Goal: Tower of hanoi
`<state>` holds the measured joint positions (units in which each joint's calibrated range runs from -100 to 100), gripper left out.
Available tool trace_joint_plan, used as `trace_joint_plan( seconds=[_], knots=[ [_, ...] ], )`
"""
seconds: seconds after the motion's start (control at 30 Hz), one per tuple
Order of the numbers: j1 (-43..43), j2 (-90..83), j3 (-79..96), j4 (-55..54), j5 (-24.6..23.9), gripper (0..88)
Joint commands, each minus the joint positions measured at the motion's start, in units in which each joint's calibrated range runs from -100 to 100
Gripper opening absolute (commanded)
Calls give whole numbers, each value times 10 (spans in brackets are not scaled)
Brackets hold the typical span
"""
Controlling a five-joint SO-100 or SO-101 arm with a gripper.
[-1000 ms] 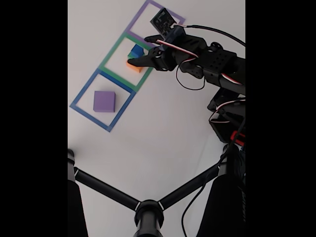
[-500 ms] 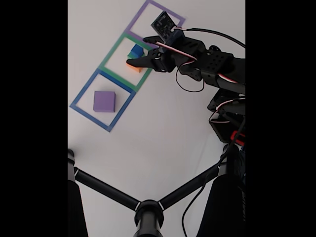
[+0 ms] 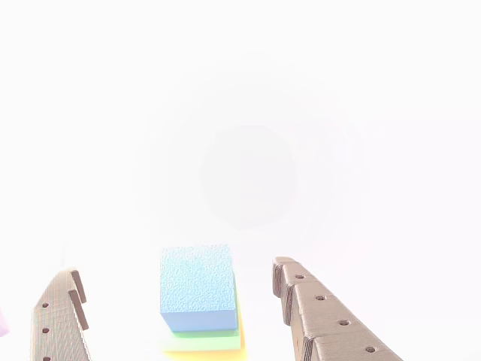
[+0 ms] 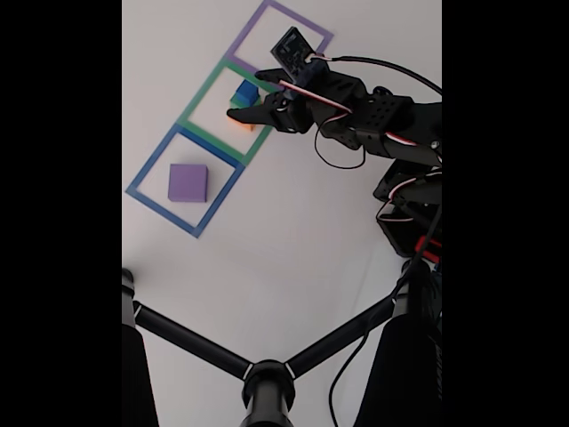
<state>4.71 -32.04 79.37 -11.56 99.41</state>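
On the white worktop (image 4: 293, 231) three taped squares are laid in a row as the stations of the puzzle. At the green square (image 4: 200, 111) the claw (image 4: 245, 94) is spread apart, one finger on either side of the stack, evidently for a grasp. Within it, the blue block (image 3: 197, 287) is seated on a green block (image 3: 203, 339), unclamped. A purple block (image 4: 188, 182) is left in the blue square (image 4: 142, 178).

— What sort of place is this?
— A hobby or lab bench, by the look of it. In the fixed view a plain white tabletop (image 4: 293, 231) carries three taped squares in a row: purple square (image 4: 283, 34), green square (image 4: 222, 111), blue square (image 4: 182, 182).
— Anything else?
— A black tripod (image 4: 267, 378) stands in the foreground, and loose wiring (image 4: 342, 160) hangs off a small robot arm (image 4: 391, 124).
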Motion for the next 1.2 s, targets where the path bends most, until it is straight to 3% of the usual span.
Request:
trace_joint_plan(
  seconds=[0.0,1.17],
  knots=[
    [-8,4,-2,-24,6,266],
    [-12,25,-2,-47,6,217]
  ],
)
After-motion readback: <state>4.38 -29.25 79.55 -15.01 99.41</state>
